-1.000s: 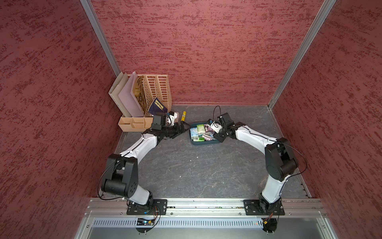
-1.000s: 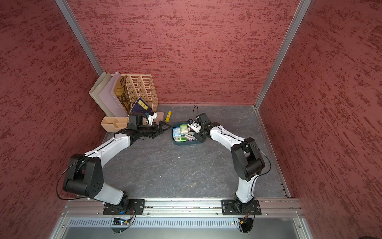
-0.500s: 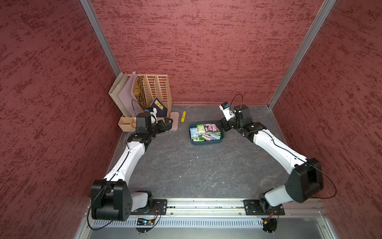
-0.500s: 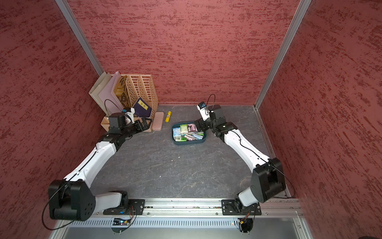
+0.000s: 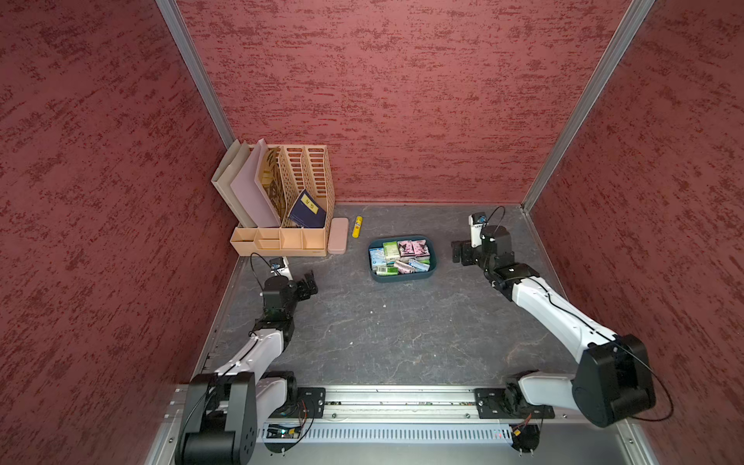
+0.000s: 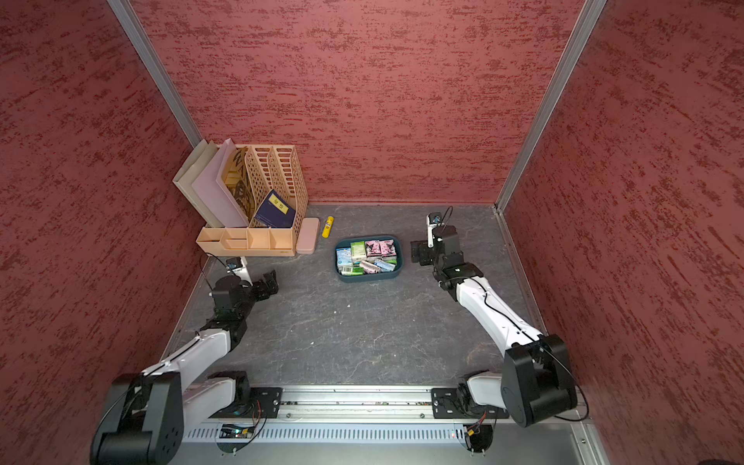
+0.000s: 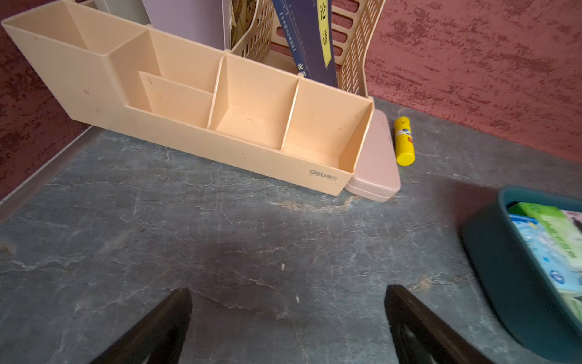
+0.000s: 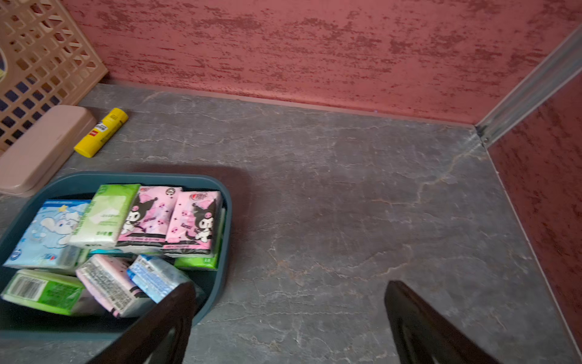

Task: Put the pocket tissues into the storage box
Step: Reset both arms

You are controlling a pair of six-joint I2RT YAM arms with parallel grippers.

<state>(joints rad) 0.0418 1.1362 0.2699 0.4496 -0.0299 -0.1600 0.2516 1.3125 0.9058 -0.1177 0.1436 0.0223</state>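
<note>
While left fingers (image 7: 151,331) and right fingers (image 8: 425,324) stand spread, red walls (image 5: 402,100) enclose the grey tabletop (image 5: 382,330).

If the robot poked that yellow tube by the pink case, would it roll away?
Probably. The yellow tube is round and lies on its side on the flat table, so a sideways nudge would likely roll it. It looks like hard, smooth plastic, so probably stiff and slippery to pinch.
</note>
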